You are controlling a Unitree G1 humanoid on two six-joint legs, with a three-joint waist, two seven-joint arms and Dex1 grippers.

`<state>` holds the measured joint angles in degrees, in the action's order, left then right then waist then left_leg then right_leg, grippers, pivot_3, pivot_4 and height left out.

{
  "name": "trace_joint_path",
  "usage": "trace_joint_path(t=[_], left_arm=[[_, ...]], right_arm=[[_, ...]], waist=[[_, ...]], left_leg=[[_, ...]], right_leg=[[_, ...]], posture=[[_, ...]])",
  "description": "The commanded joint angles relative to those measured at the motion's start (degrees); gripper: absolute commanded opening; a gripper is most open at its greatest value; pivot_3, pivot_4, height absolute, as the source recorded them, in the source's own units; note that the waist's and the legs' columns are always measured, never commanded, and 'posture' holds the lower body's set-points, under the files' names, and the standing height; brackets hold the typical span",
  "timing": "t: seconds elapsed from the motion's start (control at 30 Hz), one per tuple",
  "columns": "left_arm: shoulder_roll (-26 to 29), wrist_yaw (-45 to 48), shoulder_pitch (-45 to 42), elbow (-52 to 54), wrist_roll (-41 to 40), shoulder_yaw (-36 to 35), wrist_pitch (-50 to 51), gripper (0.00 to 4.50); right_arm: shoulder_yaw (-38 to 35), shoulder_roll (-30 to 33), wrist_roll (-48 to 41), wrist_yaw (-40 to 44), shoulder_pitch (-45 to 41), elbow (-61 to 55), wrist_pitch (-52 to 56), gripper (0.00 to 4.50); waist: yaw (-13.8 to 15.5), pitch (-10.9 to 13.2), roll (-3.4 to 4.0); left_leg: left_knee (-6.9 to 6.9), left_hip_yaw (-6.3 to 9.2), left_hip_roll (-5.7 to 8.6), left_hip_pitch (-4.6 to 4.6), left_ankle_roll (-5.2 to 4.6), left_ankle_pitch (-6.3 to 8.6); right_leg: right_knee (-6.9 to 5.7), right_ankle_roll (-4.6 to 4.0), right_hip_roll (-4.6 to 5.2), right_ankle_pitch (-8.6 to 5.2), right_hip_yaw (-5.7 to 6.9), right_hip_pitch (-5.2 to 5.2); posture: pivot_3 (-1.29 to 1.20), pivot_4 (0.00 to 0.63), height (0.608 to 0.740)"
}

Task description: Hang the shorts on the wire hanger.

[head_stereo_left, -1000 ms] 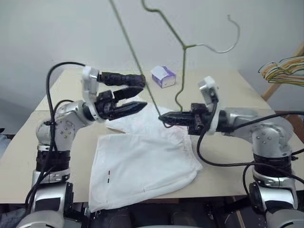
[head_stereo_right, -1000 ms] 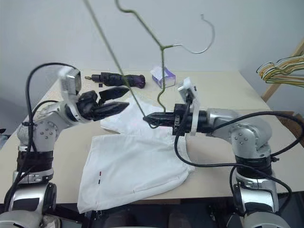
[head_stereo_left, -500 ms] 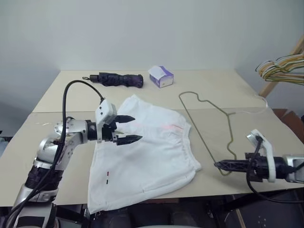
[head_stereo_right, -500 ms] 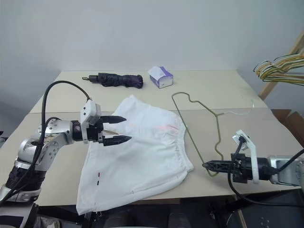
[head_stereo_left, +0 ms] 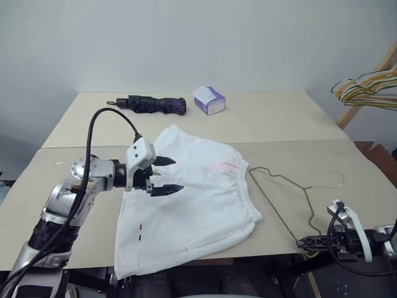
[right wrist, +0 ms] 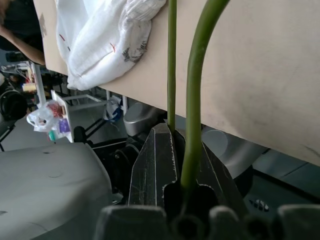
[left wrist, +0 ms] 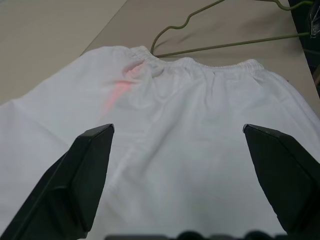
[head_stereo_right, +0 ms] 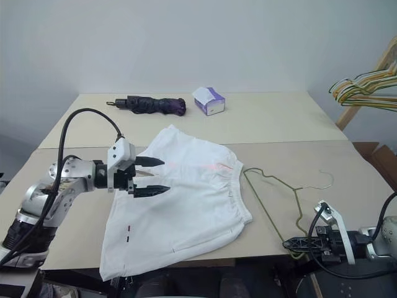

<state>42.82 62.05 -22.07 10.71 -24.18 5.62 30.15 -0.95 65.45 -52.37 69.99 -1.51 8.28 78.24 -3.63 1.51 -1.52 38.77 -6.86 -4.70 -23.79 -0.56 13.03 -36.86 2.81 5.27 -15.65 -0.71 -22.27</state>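
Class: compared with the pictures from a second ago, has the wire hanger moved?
Yes. The wire hanger, once raised above the tissue box, now lies flat on the table beside the shorts.

shorts point(head_stereo_left: 189, 198) white – wire hanger point(head_stereo_left: 282, 198) olive – tissue box point(head_stereo_left: 208, 100) purple-white

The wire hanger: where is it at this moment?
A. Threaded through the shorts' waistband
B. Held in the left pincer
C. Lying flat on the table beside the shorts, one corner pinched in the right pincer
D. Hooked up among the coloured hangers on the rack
C: the wire hanger lies on the table next to the shorts, and the right pincer is shut on its near corner at the table's edge.
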Motion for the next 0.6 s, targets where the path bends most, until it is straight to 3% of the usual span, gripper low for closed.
trace_joint_path(t=[0.03,0.4,0.6], left_arm=[[0.18,-0.26,-0.69,1.85,-0.42,-1.77,-0.95,4.48],[-0.49,-0.66,-0.19,0.86,1.16,-0.64,-2.89,4.48],[-1.29,-1.34,-0.17,0.74,2.52,0.13,-3.34,4.48]], right_arm=[[-1.01,0.45,0.30,3.34,0.31,-2.57,-3.08,0.00],[2.86,2.63,7.09,6.34,2.62,-8.23,-10.99,0.00],[6.96,2.69,12.00,7.51,-3.99,-2.85,-12.27,0.00]], waist=[[0.18,0.00,0.00],[1.15,0.00,0.01],[1.03,-0.01,0.01]], left_leg=[[0.00,-0.01,0.00,0.00,0.00,0.00],[0.00,-0.08,0.01,0.00,0.00,0.00],[0.04,-0.09,0.01,0.01,0.00,0.00]], right_leg=[[0.00,0.00,0.00,0.00,0.01,0.00],[0.01,0.00,0.00,-0.01,0.00,-0.01],[0.00,-0.01,0.01,0.00,0.00,-0.01]], posture=[[-0.05,0.000,0.740],[-0.05,0.000,0.740],[-0.04,0.000,0.740]])
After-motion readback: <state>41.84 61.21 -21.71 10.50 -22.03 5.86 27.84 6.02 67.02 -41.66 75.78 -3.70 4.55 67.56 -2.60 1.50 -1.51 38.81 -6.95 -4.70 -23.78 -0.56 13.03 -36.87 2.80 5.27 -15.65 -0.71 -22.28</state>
